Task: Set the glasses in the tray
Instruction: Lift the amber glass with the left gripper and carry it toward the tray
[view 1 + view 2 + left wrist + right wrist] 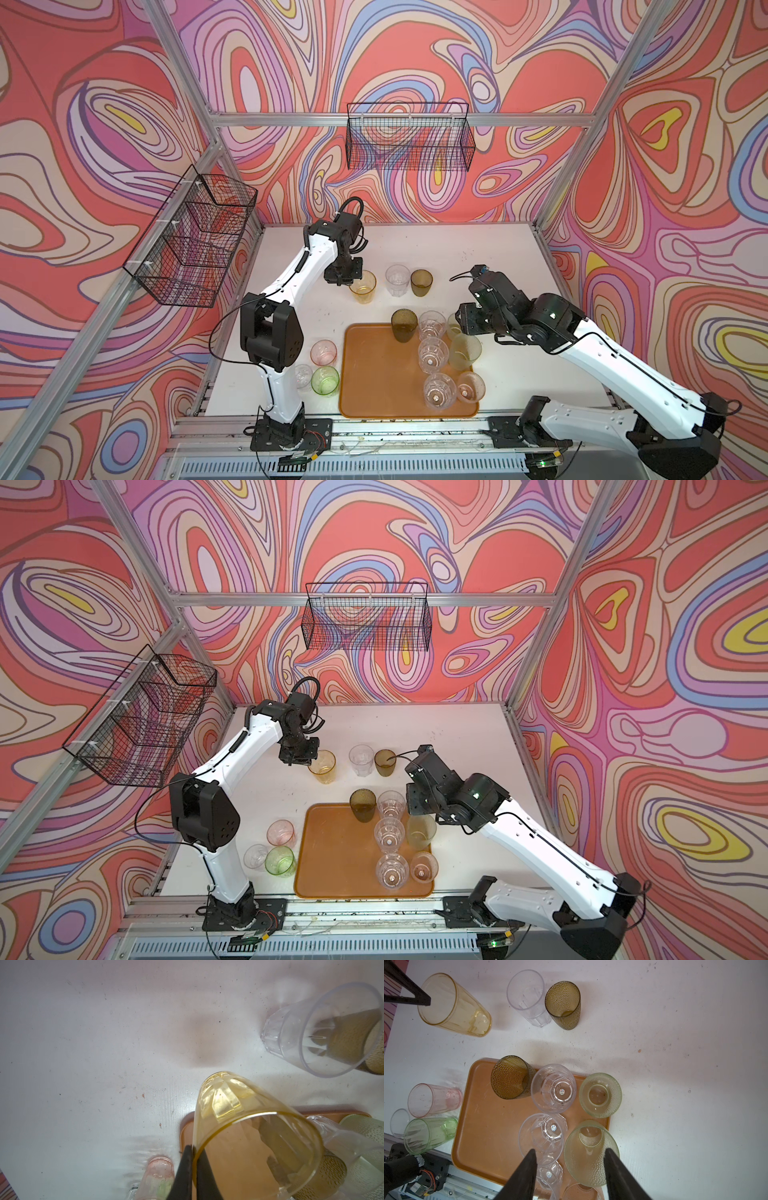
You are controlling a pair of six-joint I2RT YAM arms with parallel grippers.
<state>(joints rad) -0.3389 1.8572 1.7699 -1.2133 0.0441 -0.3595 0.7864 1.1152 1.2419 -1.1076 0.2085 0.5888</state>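
Amber is the colour of the glass I hold. My left gripper point(192, 1150) is pinched tight on the rim of the amber yellow tumbler point(363, 286), one finger inside and one outside. It is over the white desk point(478, 249), just past the far left corner of the orange-brown tray point(374, 374). I cannot tell if its bottom touches the desk. A clear tumbler point(397, 280) and an olive-brown tumbler point(421, 282) stand beside it, past the tray's far edge.

My right gripper point(570, 1150) is half open and holds nothing. It hangs by the tray's right edge, above a pale green tumbler point(588, 1159).

I think my job now is to carry the amber one onto the tray. A rim pinch is a small hold, so the glass may swing or slip. I should lift it straight up, go slow and keep it standing. The tray's left half is bare, so that looks like the best spot. A dark dimpled tumbler point(403, 325) stands at the tray's far edge, so I should stay clear of it. I should set the glass down flat before I let go.

A pink tumbler point(323, 352) and a bright green tumbler point(325, 381) wait on the desk by the tray's left edge.
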